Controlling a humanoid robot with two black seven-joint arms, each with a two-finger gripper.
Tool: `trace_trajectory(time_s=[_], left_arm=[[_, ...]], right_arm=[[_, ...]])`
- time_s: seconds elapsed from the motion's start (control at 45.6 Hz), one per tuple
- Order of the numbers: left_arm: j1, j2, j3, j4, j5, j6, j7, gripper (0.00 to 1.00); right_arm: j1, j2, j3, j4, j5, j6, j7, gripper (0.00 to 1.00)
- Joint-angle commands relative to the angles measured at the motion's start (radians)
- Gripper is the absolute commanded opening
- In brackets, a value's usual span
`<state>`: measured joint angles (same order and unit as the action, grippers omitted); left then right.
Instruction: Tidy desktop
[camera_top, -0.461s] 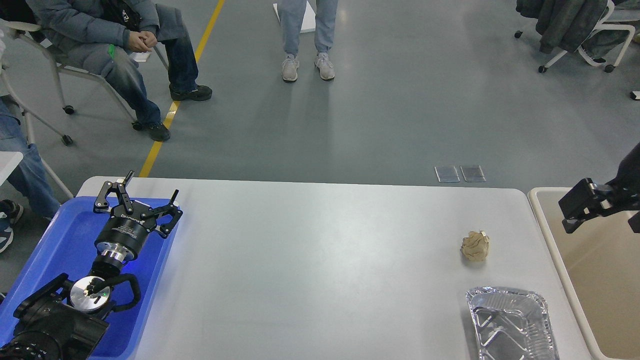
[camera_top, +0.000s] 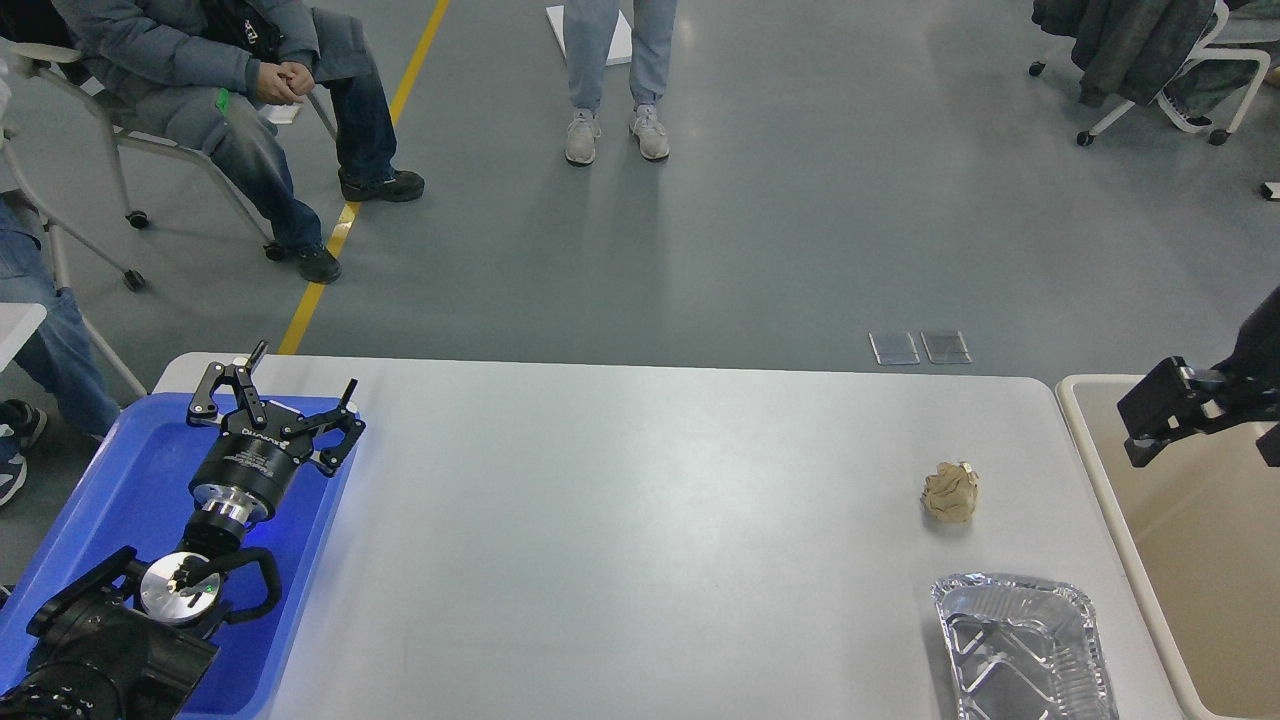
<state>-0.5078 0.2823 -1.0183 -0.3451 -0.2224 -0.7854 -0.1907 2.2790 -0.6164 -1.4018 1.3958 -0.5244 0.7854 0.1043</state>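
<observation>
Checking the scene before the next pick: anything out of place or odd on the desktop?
Two strays on the desktop, both at its right end: a crumpled paper ball and, nearer, an empty foil tray set slightly askew. Nothing spilled or visibly damaged.

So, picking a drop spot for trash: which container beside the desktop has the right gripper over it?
The beige bin at the desktop's right end; the right gripper hangs above it.

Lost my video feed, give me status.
Left gripper open over blue tray. Right gripper above beige bin, state unclear. Desktop: paper wad, foil tray remain.
</observation>
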Motion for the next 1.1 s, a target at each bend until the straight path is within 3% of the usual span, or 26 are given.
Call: trace_trajectory(time_s=[0.0,1.075], left_arm=[[0.000,0.000,0.000,0.000,0.000,0.000,0.001,1.00],[0.000,0.000,0.000,0.000,0.000,0.000,0.001,1.00]], right_arm=[[-0.006,0.000,0.007,-0.001,0.000,0.000,0.000,1.00],[-0.058,0.012,0.067,-0.020,-0.005,0.000,0.000,1.00]])
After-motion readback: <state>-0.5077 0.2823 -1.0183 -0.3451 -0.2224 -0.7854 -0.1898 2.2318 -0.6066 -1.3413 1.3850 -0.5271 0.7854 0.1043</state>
